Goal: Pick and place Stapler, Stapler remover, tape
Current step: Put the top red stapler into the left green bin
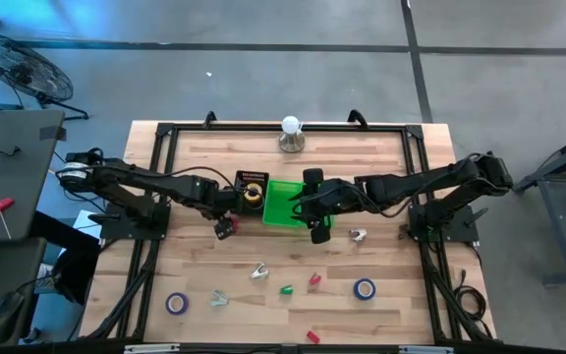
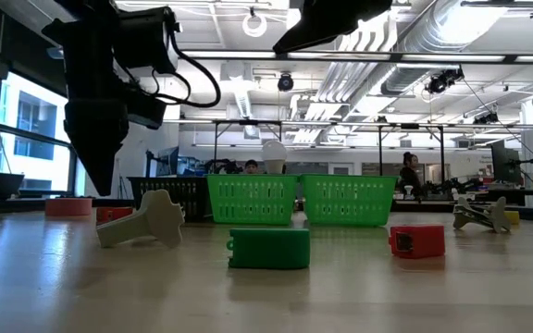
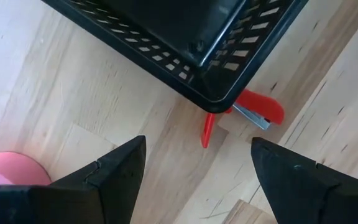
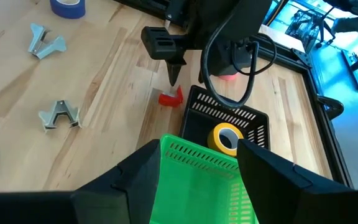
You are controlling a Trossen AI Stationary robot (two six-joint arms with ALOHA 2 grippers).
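High view: the left gripper (image 1: pixel 226 224) hovers, fingers spread wide and empty, over the small red stapler (image 1: pixel 225 228) just beside the black mesh basket (image 1: pixel 252 180). Left wrist view: centre the stapler (image 3: pixel 253 111) between the fingers before descending, clear of the basket (image 3: pixel 185 56). Right wrist view: the right gripper (image 4: pixel 194 171), spread and empty, waits above the green plastic basket (image 4: pixel 197 171); a yellow tape roll (image 4: pixel 227 137) lies inside the black basket.

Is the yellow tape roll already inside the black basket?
Yes, the right wrist view shows the yellow tape roll lying on the floor of the black basket, beside the green basket.
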